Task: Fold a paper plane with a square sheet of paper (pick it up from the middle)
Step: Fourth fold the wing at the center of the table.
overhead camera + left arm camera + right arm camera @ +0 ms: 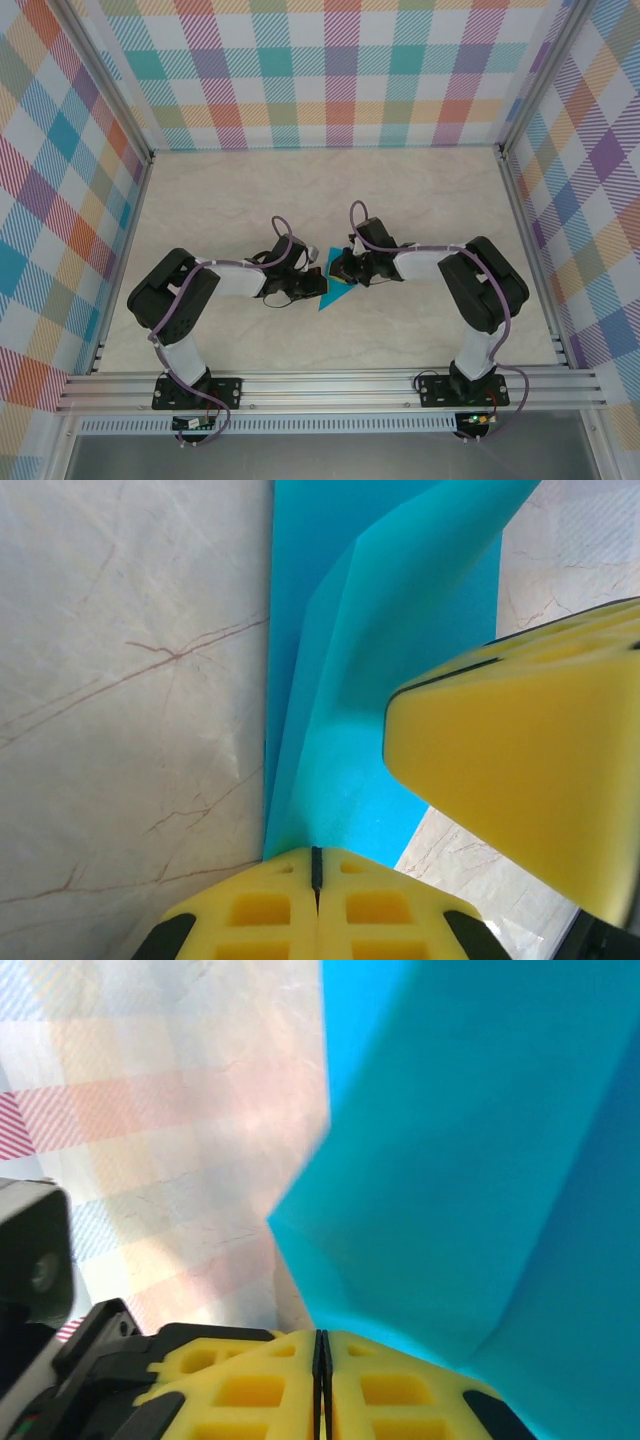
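Inward, both arms (235, 280) elbow-bent, left claw (316, 868) and right claw (322, 1348) each pinching blue paper (335, 710) (creased).

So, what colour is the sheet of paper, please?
Plain bright cyan-blue; the sheet of paper shows best in the left wrist view.

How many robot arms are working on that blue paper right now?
2. The left arm reaches in from the left and the right arm from the right; both meet at the blue paper near the table's middle.
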{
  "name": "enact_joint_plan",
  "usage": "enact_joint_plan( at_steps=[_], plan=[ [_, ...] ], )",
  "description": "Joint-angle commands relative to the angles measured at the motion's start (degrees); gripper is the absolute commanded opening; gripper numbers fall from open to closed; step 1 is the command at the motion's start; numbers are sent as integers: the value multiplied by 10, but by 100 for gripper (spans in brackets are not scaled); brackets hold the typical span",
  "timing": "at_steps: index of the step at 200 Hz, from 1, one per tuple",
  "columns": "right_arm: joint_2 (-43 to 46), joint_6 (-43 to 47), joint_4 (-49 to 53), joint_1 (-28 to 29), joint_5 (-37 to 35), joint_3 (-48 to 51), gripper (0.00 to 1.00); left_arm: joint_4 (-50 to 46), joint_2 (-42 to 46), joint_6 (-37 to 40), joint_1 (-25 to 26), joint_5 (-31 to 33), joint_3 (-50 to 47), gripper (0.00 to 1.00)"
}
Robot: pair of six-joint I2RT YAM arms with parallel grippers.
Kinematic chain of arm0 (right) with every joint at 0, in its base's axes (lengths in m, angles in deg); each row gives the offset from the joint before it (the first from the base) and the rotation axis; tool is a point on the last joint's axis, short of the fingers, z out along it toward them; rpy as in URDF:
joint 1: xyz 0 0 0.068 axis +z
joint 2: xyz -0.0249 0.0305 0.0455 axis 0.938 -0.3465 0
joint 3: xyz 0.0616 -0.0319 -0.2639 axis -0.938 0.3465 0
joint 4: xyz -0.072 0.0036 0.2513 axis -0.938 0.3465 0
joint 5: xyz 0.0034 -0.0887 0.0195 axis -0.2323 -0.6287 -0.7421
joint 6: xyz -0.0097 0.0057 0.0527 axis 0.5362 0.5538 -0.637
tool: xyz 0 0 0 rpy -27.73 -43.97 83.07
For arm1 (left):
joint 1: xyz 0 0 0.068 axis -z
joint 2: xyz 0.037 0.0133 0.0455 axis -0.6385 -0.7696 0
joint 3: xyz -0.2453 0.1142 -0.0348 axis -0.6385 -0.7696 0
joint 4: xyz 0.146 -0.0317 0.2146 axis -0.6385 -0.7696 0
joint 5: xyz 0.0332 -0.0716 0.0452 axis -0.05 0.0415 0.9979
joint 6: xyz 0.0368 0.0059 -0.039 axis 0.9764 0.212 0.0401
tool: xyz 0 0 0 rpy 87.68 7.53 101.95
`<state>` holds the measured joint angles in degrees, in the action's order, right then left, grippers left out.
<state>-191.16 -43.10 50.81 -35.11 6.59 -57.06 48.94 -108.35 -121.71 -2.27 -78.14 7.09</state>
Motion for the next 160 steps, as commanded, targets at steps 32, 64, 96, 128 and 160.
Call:
enact_joint_plan(
  at_steps=[32,64,96,128,160],
  plan=[
    [-29,9,6,-2,9,-40,12,-57,-45,26,3,35,-10,0],
    [-40,29,54,-2,-44,-53,12,-60,-43,26,4,37,-11,0],
    [-52,33,79,-7,-80,-48,12,-63,-44,29,4,40,-14,0],
    [-62,20,77,-9,-78,-40,13,-66,-49,31,4,41,-17,0],
    [-23,18,64,-10,-54,-46,14,-64,-51,32,4,38,-20,0]
  ],
)
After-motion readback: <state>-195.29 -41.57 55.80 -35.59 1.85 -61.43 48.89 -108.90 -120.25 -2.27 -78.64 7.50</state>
